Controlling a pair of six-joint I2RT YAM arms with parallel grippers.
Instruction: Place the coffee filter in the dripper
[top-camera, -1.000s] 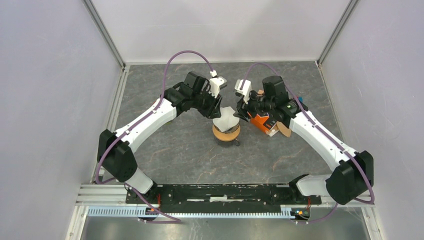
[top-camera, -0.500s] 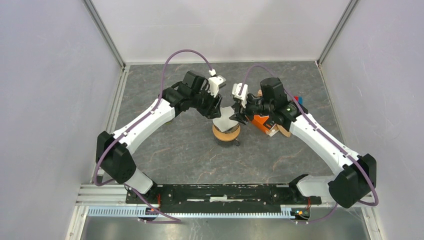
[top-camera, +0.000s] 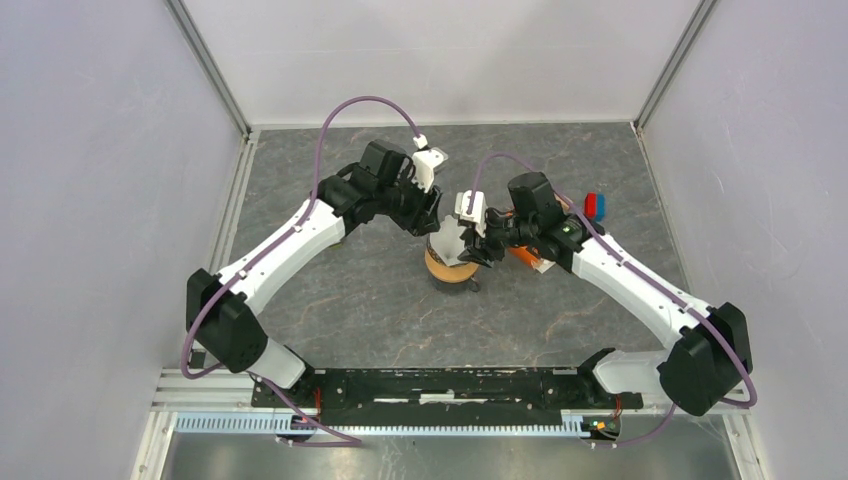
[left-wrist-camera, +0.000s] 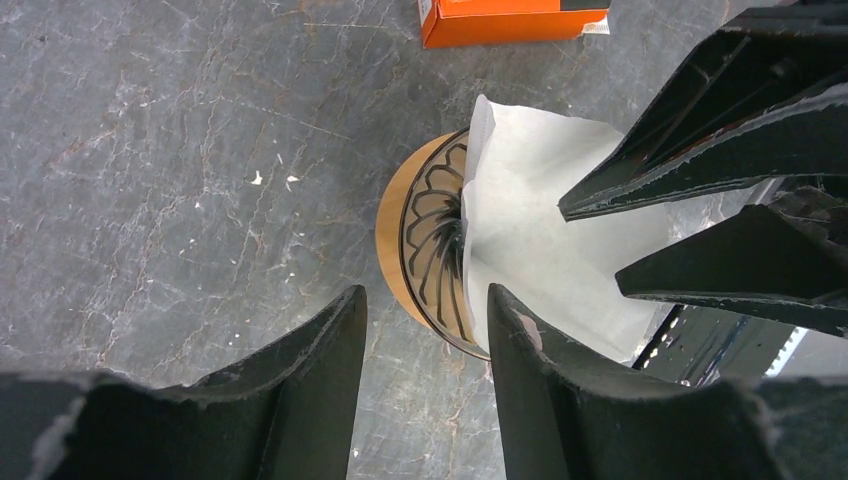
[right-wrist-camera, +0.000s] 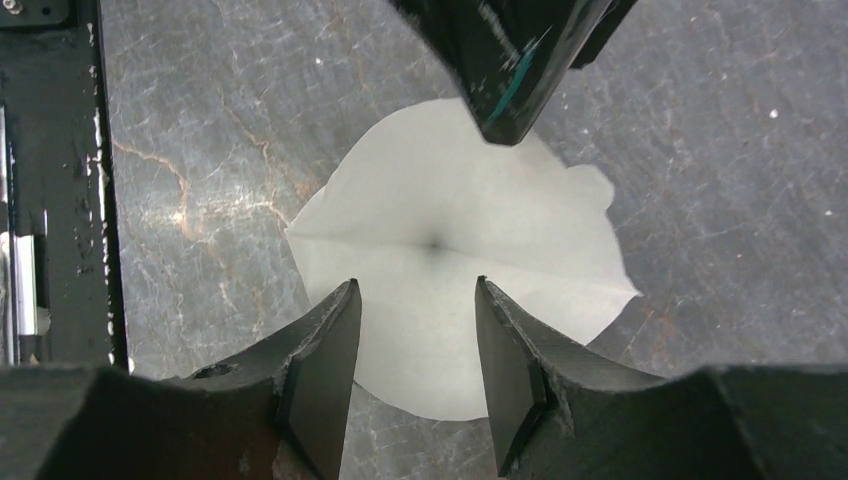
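Arms, top view: right gripper (top-camera: 476, 243) has moved down the picture since a second ago, now over the coffee filter (top-camera: 450, 238); left gripper (top-camera: 432, 212) stays at its far-left edge.
Left wrist: fingers spread, empty; filter sits in the ribbed dripper (left-wrist-camera: 436, 240) on tan disc (left-wrist-camera: 390, 225), one side bare; orange box (left-wrist-camera: 510, 20) beyond.
Right wrist: fingers spread above the opened filter.
Surroundings: grey marbled table (top-camera: 340, 300), pale walls (top-camera: 100, 200).

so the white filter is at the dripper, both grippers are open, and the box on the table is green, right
Not quite: the box is orange, not green, as the left wrist view shows. The rest holds: the white filter is at the dripper, and the left gripper and the right gripper are both open.
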